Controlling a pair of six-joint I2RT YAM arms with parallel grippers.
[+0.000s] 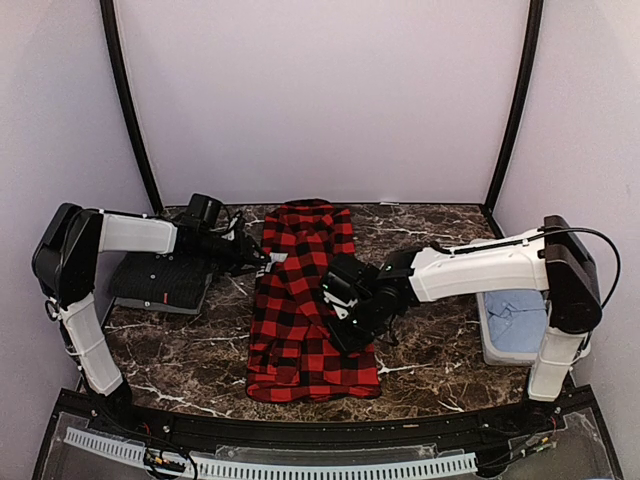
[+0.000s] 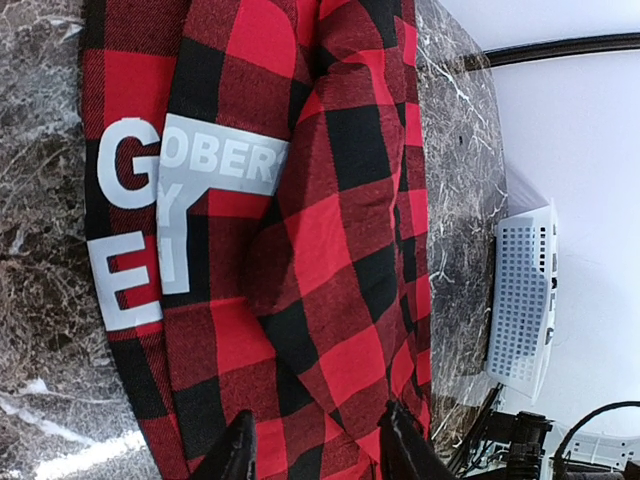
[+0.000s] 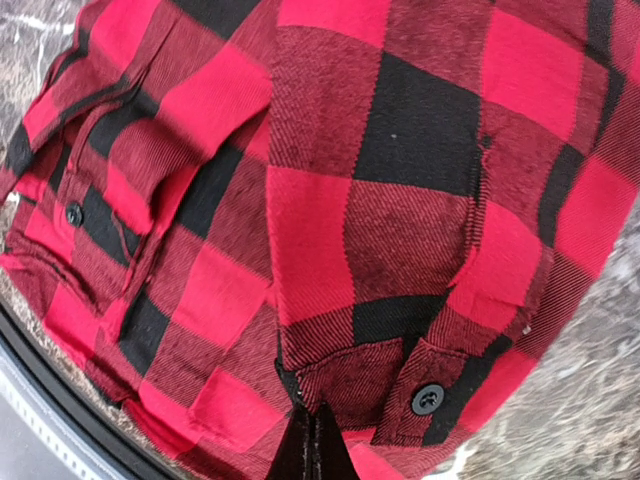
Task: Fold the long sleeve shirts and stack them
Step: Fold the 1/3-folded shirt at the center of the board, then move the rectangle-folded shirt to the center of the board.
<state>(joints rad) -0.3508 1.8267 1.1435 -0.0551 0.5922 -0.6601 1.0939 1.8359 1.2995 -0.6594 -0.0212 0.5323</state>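
A red-and-black check flannel shirt [image 1: 305,300] lies lengthwise in the middle of the marble table, with white block lettering [image 2: 190,165] near its collar end. My left gripper [image 1: 262,258] sits at its left edge, jaws apart, with flat cloth [image 2: 330,250] stretching out beyond the fingertips. My right gripper [image 1: 343,335] is low over the shirt's right half. Its fingers [image 3: 312,440] are pressed together at the hem of a buttoned sleeve cuff [image 3: 400,385], pinching the cloth. A dark charcoal shirt [image 1: 160,280] lies folded at the left, under the left arm.
A white perforated basket [image 1: 515,325] holding pale blue cloth stands at the table's right edge and also shows in the left wrist view [image 2: 525,300]. Bare marble [image 1: 180,350] surrounds the flannel. Black frame posts and white walls close in the back and sides.
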